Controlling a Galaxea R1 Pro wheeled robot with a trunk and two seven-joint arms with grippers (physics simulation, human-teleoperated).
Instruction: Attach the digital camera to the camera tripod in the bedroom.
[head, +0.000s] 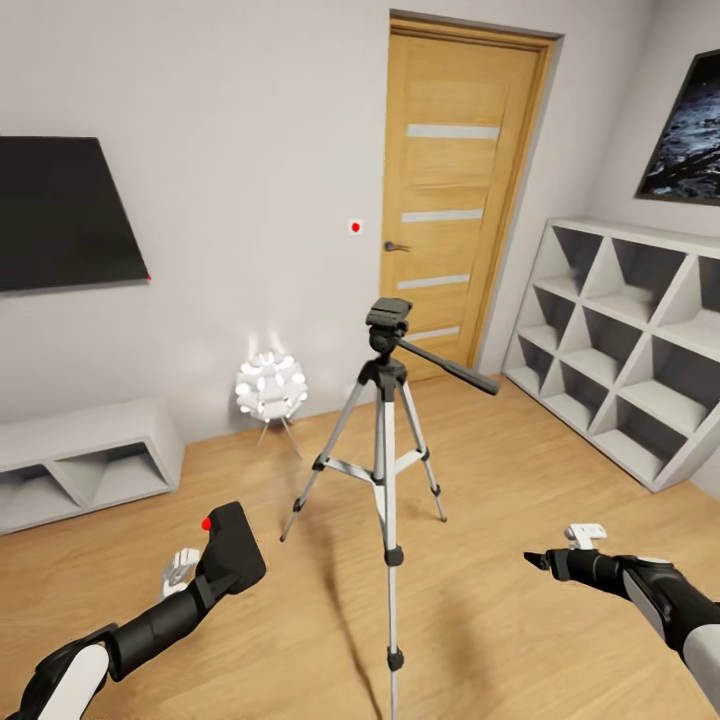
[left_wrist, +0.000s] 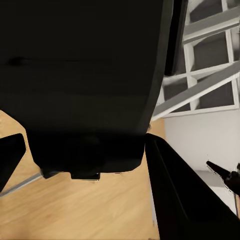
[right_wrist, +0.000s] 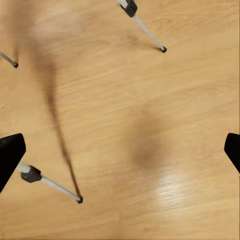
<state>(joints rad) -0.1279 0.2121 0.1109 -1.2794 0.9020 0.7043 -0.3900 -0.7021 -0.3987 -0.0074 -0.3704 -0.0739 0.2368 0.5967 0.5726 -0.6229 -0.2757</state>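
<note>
The left gripper (head: 222, 560) is closed on the digital camera (head: 232, 552), holding it low over the wood floor (head: 480, 600), to the left of the camera tripod (head: 385, 440) and well below its pan head (head: 388, 322). In the left wrist view the camera body (left_wrist: 85, 85) sits between the two fingers (left_wrist: 175, 190), with contact on both sides. The right gripper (head: 545, 560) hangs empty to the right of the tripod; in the right wrist view its fingertips (right_wrist: 10, 155) stand wide apart over the floor and the tripod feet (right_wrist: 79, 200). The likely fault from here is a collision: lifting the camera toward the head could strike a silver leg or the long black handle (head: 450, 367) and tip or shift the tripod. A second risk is misalignment, since the camera appears tilted, its red button (head: 207, 523) facing up and left. The tripod's long axis is vertical; its handle points right and slightly downward, toward the white cube shelf (head: 620, 340).
</note>
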